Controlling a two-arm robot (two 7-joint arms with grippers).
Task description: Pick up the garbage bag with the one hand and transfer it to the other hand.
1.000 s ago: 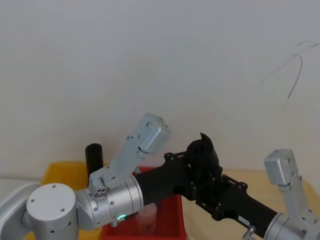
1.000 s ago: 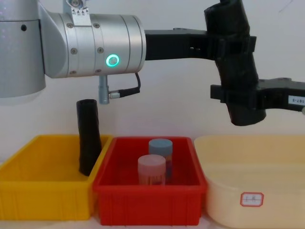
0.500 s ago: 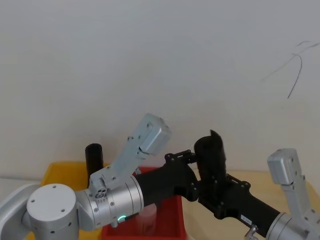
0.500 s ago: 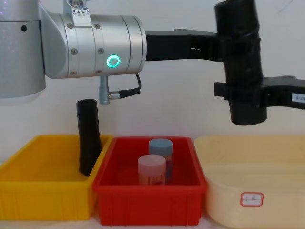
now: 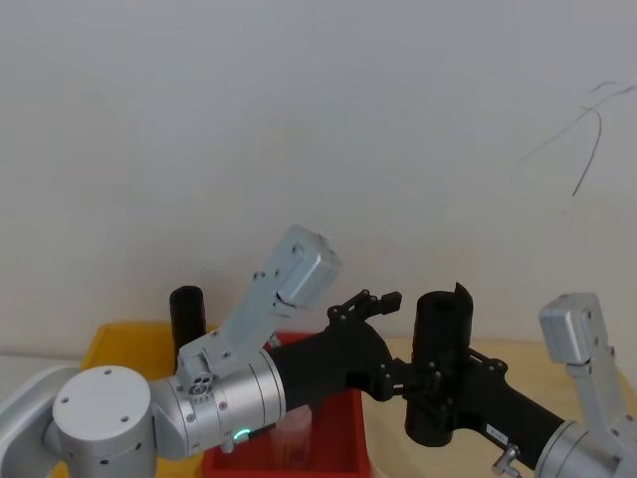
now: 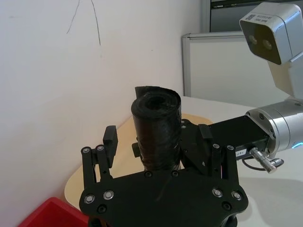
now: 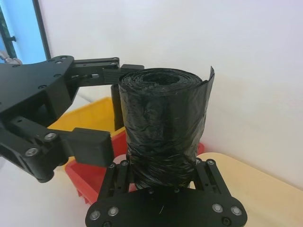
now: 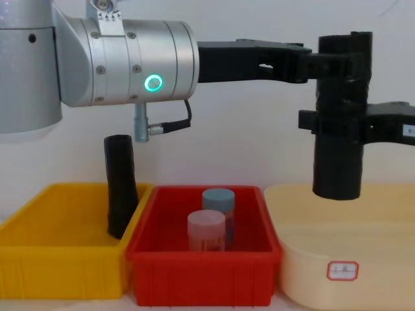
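Black rolled plastic garbage bag (image 8: pixel 337 168): clamped in blue-lit right gripper (image 7: pixel 163 165); green-lit left gripper (image 6: pixel 157 135) spread apart. Handover judged done; withdrawal outstanding.

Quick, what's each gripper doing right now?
Left gripper: open, fingers either side of the bag roll.
Right gripper: closed, holding the bag roll.

The head camera looks forward and down over both arms toward the wall (image 5: pixel 299 119). The chest camera, lower, looks level across the red bin (image 8: pixel 201 278). The wrist cameras look closely along the left gripper (image 6: pixel 157 135) and right gripper (image 7: pixel 163 164). All four share the garbage bag (image 5: pixel 443 324).
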